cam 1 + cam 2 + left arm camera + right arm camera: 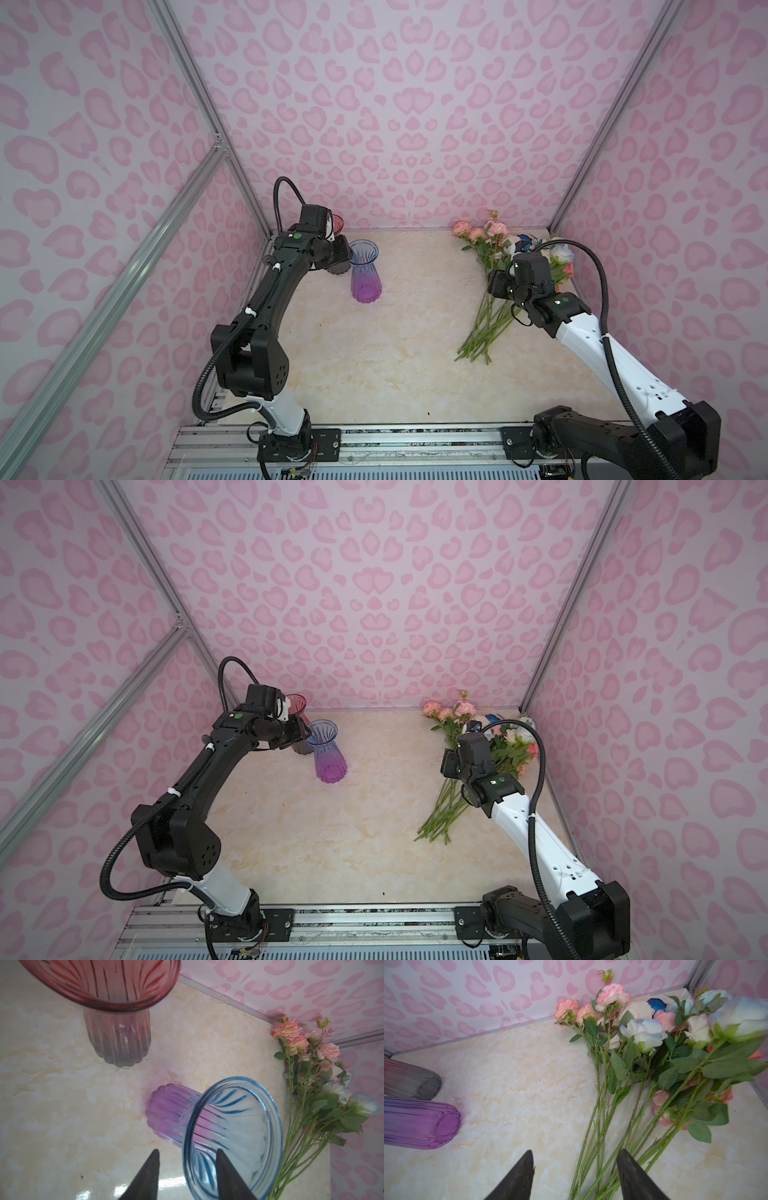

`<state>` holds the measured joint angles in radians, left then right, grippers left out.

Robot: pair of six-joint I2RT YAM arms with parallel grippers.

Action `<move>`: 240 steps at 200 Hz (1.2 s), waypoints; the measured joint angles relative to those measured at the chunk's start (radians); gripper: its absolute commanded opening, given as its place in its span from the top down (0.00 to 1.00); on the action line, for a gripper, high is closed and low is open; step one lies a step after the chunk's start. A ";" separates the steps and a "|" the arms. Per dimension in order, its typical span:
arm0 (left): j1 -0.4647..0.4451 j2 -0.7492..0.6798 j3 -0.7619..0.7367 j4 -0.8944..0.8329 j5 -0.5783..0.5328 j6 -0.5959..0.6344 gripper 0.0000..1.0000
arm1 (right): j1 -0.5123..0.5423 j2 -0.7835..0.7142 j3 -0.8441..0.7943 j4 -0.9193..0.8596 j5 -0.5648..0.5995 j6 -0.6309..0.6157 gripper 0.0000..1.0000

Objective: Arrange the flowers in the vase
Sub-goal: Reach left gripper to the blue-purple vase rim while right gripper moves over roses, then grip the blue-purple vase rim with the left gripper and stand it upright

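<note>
Though loose, flowers (pixel 643 1034) below right gripper (pixel 576 1150).

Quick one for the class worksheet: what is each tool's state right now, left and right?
Left tool: open, straddling the rim of the blue-purple vase, not gripping it.
Right tool: open over the flower stems, holding nothing.

The flowers (pixel 633 1076), long green stems with pink, peach, cream, pale-blue and one deep-blue bloom, lie flat in a loose bunch at the right, blooms toward the back, well apart from the empty ribbed blue-to-purple vase (pixel 365 278) upright at back left.
</note>
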<state>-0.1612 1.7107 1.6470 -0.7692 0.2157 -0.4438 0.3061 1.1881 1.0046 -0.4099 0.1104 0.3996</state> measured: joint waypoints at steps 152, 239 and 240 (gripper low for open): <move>-0.010 0.159 0.111 -0.050 0.000 0.044 0.72 | -0.010 -0.029 -0.034 0.000 0.074 0.004 0.36; -0.010 0.150 0.128 -0.099 0.016 0.052 0.91 | -0.012 -0.041 -0.040 0.000 0.083 0.004 0.36; -0.010 0.150 0.129 -0.100 0.016 0.052 0.91 | -0.012 -0.041 -0.040 0.000 0.084 0.004 0.36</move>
<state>-0.1711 1.8610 1.7756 -0.8692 0.2317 -0.3920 0.2943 1.1469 0.9642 -0.4099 0.1940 0.4038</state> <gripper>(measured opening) 0.182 0.644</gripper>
